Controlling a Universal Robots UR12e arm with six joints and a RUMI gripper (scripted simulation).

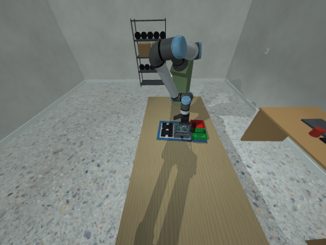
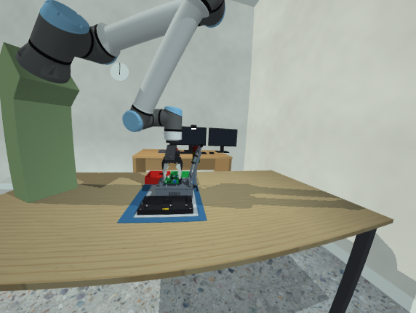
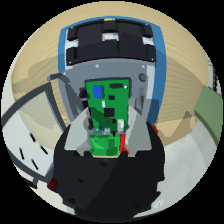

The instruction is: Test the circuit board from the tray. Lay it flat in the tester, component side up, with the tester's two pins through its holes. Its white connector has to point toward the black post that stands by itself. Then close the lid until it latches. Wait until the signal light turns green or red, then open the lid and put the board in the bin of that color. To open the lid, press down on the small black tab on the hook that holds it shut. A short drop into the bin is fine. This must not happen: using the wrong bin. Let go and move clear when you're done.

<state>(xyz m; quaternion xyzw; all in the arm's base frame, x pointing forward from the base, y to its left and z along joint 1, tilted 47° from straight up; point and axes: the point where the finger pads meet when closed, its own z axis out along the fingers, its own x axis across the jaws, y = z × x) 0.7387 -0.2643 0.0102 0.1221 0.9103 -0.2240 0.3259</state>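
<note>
The green circuit board (image 3: 107, 115) sits over the grey tester, component side up, held by its near end. My gripper (image 3: 108, 106) is shut on the board. In the exterior view the gripper (image 2: 171, 171) stands upright over the tester (image 2: 172, 189) with the board (image 2: 172, 179) between its fingers. The tester's lid (image 2: 194, 165) stands open, seen at the left in the wrist view (image 3: 30, 130). The black tray (image 3: 110, 41) lies beyond the tester on the blue mat (image 2: 161, 212). I cannot tell whether the pins pass through the board's holes.
The red bin (image 1: 199, 123) and the green bin (image 1: 200, 134) sit beside the tester, with a dark signal light post (image 1: 193, 126) between them and the tester. A green pedestal (image 2: 36, 138) carries the arm at the table's end.
</note>
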